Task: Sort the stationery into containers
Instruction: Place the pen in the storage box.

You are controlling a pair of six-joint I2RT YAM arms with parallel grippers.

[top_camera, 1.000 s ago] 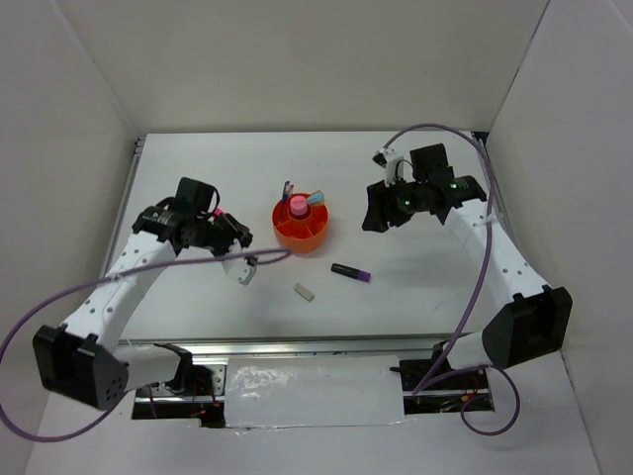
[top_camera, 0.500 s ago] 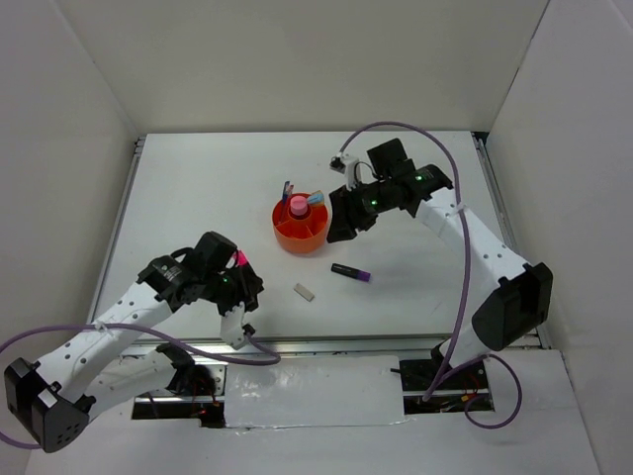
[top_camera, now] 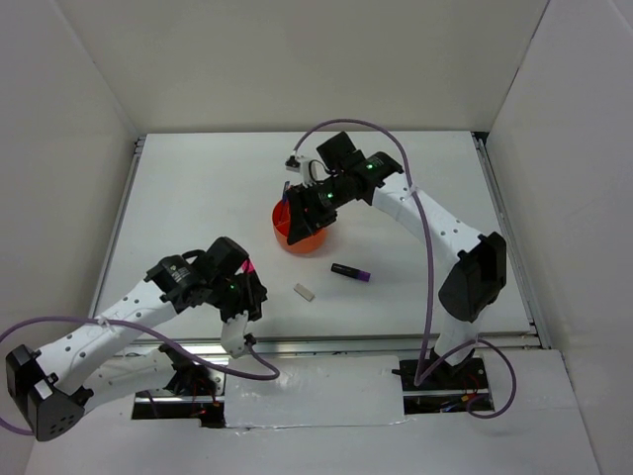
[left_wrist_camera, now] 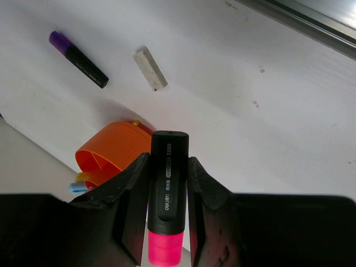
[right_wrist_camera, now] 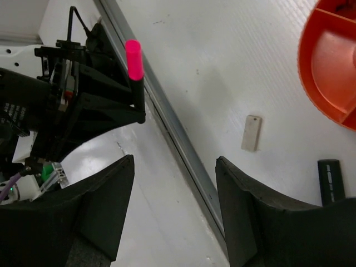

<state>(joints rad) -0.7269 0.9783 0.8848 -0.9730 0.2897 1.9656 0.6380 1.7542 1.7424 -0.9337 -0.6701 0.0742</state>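
My left gripper point(top_camera: 247, 285) is shut on the pink-black marker point(top_camera: 246, 267) near the table's front edge, left of the grey-white eraser point(top_camera: 305, 291). In the left wrist view the marker point(left_wrist_camera: 168, 178) sits upright between the jaws of the gripper point(left_wrist_camera: 168, 167), with the orange organizer point(left_wrist_camera: 111, 149), the eraser point(left_wrist_camera: 150, 69) and the purple-black marker point(left_wrist_camera: 78, 51) beyond it. My right gripper point(top_camera: 295, 216) hovers open and empty over the organizer point(top_camera: 318, 237) and hides most of its contents. The right wrist view point(right_wrist_camera: 175, 161) shows the organizer's rim point(right_wrist_camera: 328, 72) and the eraser point(right_wrist_camera: 251, 133).
The purple-black marker point(top_camera: 351, 271) lies right of the eraser, in front of the organizer. White walls enclose the table on three sides. A metal rail point(right_wrist_camera: 178, 133) runs along the table's front edge.
My right arm has swung left, from right of the organizer to over it. My left arm has pulled back to the front edge with the pink-black marker, then shifted slightly right.
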